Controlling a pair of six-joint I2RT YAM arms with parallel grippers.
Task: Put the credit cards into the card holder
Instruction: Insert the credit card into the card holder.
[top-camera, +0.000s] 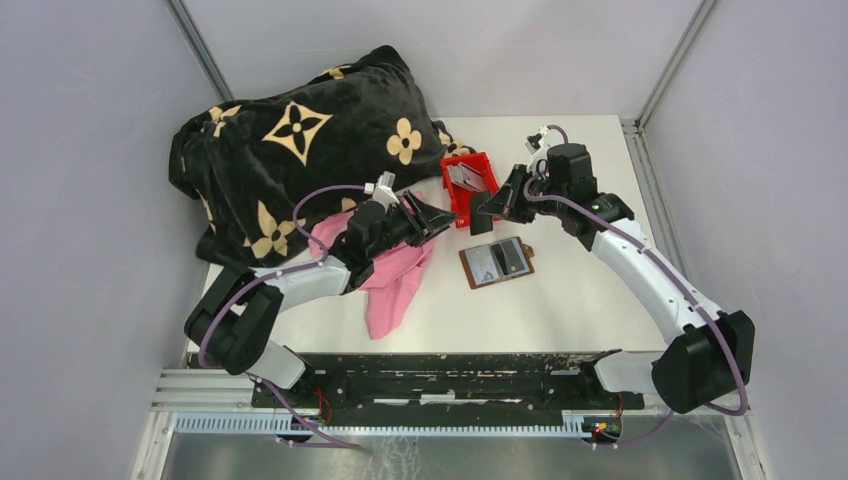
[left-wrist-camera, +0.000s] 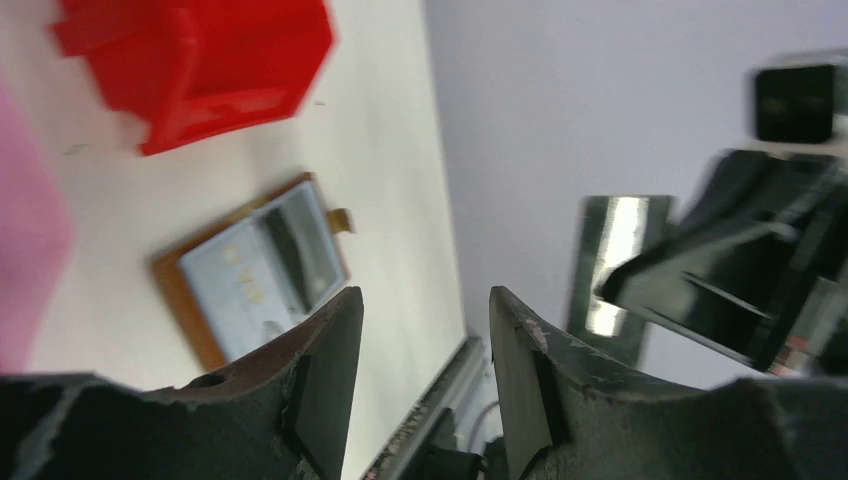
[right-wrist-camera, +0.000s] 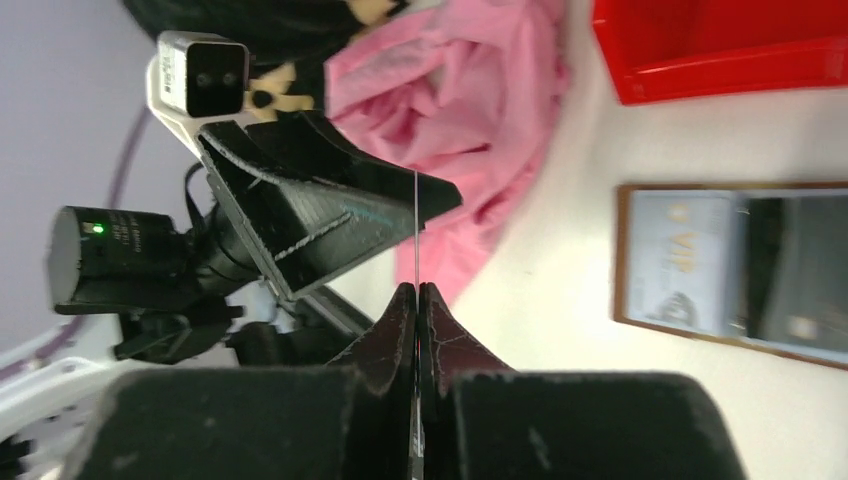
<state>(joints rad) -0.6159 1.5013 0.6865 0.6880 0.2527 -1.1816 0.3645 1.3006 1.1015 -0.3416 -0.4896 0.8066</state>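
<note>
The brown card holder (top-camera: 497, 262) lies open on the table, with a grey card (right-wrist-camera: 680, 260) and a dark card (right-wrist-camera: 800, 270) lying on it. It also shows in the left wrist view (left-wrist-camera: 180, 290). My right gripper (right-wrist-camera: 416, 290) is shut on a thin card (right-wrist-camera: 415, 230) seen edge-on. The same card (left-wrist-camera: 612, 262) shows as a dark and silver rectangle in the left wrist view. It is held in the air just behind the holder. My left gripper (left-wrist-camera: 425, 300) is open and empty, facing that card from close by. In the top view the two grippers (top-camera: 440, 215) (top-camera: 480, 210) almost meet.
A red plastic bin (top-camera: 470, 185) with more cards in it stands behind the holder. A pink cloth (top-camera: 395, 275) lies under my left arm. A black blanket with tan flowers (top-camera: 290, 140) is piled at the back left.
</note>
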